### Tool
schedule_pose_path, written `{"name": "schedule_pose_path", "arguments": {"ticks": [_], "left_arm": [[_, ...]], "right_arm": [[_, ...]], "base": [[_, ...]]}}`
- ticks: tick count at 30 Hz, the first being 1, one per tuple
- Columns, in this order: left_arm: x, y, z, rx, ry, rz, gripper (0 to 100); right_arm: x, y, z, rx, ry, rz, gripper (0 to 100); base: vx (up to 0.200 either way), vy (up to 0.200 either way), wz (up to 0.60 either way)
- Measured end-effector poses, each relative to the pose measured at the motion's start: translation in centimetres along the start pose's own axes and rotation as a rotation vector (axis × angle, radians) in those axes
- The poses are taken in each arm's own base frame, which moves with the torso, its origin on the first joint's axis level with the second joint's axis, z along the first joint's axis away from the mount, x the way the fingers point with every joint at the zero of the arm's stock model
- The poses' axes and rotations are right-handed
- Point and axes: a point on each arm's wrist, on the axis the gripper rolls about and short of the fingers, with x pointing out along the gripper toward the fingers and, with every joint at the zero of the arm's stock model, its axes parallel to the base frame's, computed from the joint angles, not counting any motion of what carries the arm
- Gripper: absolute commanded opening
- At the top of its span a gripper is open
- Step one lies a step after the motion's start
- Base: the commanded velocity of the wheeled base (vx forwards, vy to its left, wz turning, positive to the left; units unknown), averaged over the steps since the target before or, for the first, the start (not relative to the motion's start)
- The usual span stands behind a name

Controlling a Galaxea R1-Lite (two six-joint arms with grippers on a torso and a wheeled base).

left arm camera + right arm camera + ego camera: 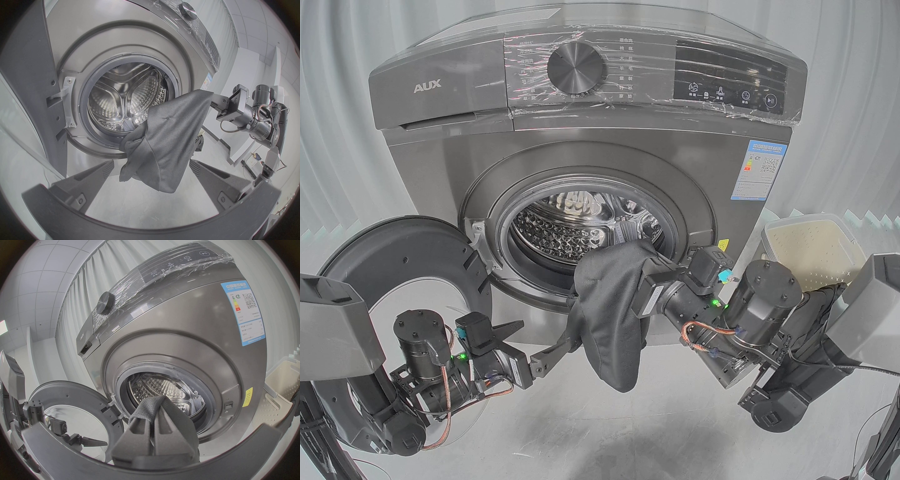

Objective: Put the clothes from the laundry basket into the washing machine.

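A dark grey garment [609,319] hangs in front of the washing machine's open drum [575,228], its top at the lower right of the door ring. My right gripper [156,430] is shut on the garment's upper edge, and the cloth [175,415] drapes over its fingers. The cream laundry basket [812,247] stands on the floor right of the machine, behind my right arm. My left gripper [540,344] is open, low and left of the garment; the cloth [165,143] hangs just beyond its spread fingers [93,178]. I cannot tell whether they touch it.
The round door [403,262] is swung fully open to the left, behind my left arm. The steel drum [125,97] holds no clothes that I can see. Bare grey floor [600,425] lies in front of the machine.
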Motion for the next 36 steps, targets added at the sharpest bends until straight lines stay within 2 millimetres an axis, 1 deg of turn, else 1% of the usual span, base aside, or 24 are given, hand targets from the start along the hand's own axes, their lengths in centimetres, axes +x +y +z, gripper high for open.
{"name": "schedule_pose_path", "arguments": {"ticks": [7,12,16,24,29,36], "left_arm": [[-0.2,-0.3,-0.4,0.0,0.02,-0.009,100],[-0.7,-1.1,-1.3,-0.004,0.068,-0.035,100],[-0.6,-1.4,-1.9,-0.004,0.094,-0.047,100],[1.3,-2.2,-3.6,0.002,0.144,-0.083,100],[2.6,-2.2,-4.7,0.0,0.17,-0.082,100],[3.8,-1.9,-6.2,-0.004,0.208,-0.075,100]], "right_arm": [[0.5,0.7,-0.3,0.005,-0.004,0.015,0],[0.8,1.2,-0.6,0.008,-0.007,0.025,0],[1.0,1.4,-0.9,0.009,-0.006,0.028,0],[1.7,1.8,-0.9,0.016,-0.024,0.031,0],[2.0,1.9,-0.8,0.02,-0.036,0.033,0],[2.2,2.2,-0.6,0.027,-0.051,0.04,0]], "base": [[0.0,0.0,0.0],[0.0,0.0,0.0],[0.0,0.0,0.0],[0.0,0.0,0.0],[0.0,0.0,0.0],[0.0,0.0,0.0]]}}
